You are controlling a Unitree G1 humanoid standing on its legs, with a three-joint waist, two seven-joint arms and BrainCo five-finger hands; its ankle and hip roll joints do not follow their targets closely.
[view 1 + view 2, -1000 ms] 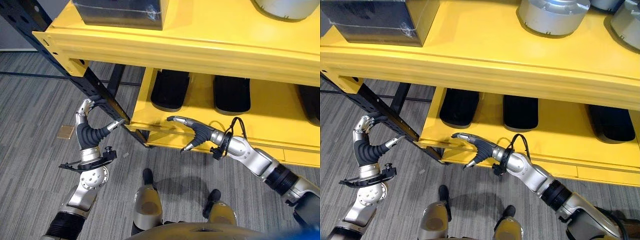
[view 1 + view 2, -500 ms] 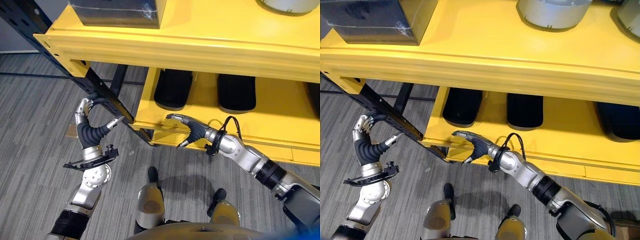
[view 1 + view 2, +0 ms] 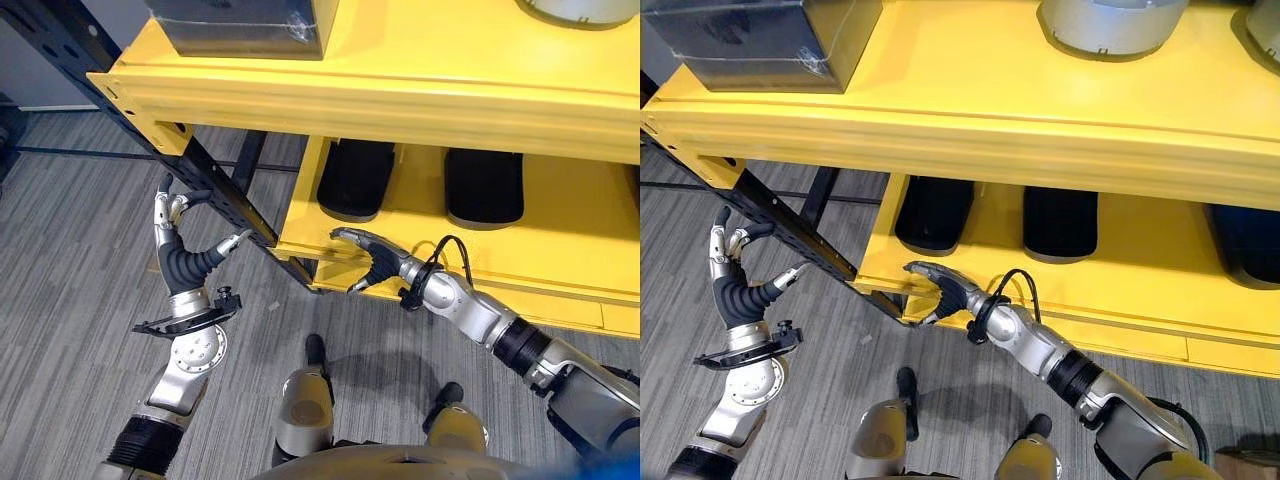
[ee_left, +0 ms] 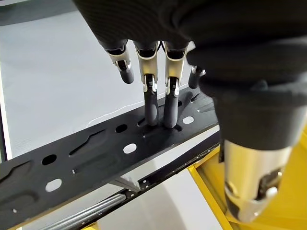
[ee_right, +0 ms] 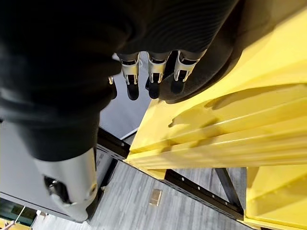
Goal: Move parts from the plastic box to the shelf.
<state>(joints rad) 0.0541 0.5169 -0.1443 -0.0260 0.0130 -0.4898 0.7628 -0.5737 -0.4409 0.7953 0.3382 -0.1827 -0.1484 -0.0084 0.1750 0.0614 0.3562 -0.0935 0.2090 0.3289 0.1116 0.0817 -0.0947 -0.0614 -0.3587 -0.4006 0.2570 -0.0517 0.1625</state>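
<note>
grey carpet (image 3: 70, 300) under yellow shelf (image 3: 400, 90) (black upright (image 3: 200, 175)); both hands' fingers (image 4: 151, 103) relaxed, empty.

The dark plastic-wrapped box (image 3: 245, 25) and the round silver-grey part (image 3: 1110, 22) on the yellow metal shelf (image 3: 420, 90) are cut off by the top edge. The rightmost black part (image 3: 1245, 240) on the lower level is cut off at the right edge.

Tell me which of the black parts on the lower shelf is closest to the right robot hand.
The leftmost black part, at the open end of the lower shelf. It lies just beyond the right robot hand, while the next black part sits farther along to the right.
</note>
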